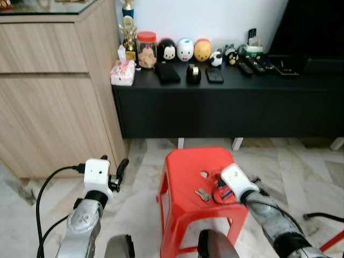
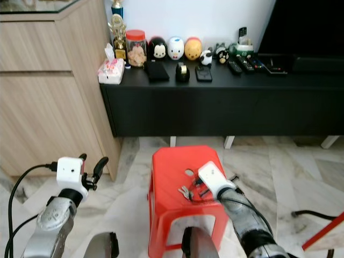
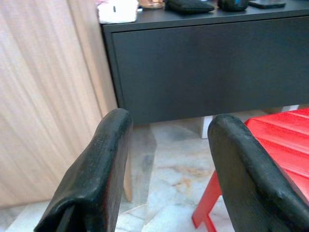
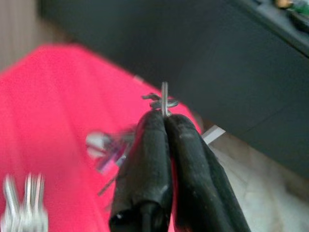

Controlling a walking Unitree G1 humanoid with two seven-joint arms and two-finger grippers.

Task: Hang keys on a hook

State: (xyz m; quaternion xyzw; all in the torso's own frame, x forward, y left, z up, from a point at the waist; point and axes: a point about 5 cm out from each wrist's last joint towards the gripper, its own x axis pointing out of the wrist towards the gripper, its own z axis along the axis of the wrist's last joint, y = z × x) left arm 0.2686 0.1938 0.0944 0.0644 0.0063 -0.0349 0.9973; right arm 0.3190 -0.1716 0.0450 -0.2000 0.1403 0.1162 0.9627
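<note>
In the left eye view a red stool (image 1: 188,177) stands on the marble floor (image 1: 140,183) in front of a long black worktop (image 1: 226,102). The keys (image 1: 203,194) lie on the stool's seat, near the middle of its front part. The right gripper (image 1: 217,192) reaches over the seat from the right, its tips just beside the keys. The left gripper (image 1: 117,171) hangs above the floor left of the stool, well apart from the keys. A wooden cabinet (image 1: 54,86) stands at the left. On the worktop sit a jar (image 1: 146,49), a trophy (image 1: 129,32), three round toy figures (image 1: 185,49), a tissue pack (image 1: 123,72) and some remotes (image 1: 258,65).

The right eye view shows the same scene, with the right gripper over the keys on the seat.

In the left wrist view the left gripper's fingers (image 3: 96,183) stand wide apart with nothing between them; beyond them are the worktop's dark front, the cabinet side and a corner of the stool.

In the right wrist view the right gripper's fingers (image 4: 149,164) are pressed together, pinching a thin metal ring (image 4: 164,100) of the key bunch at their tips. More keys hang blurred from the gripper behind, and others lie on the red seat at the near corner.
</note>
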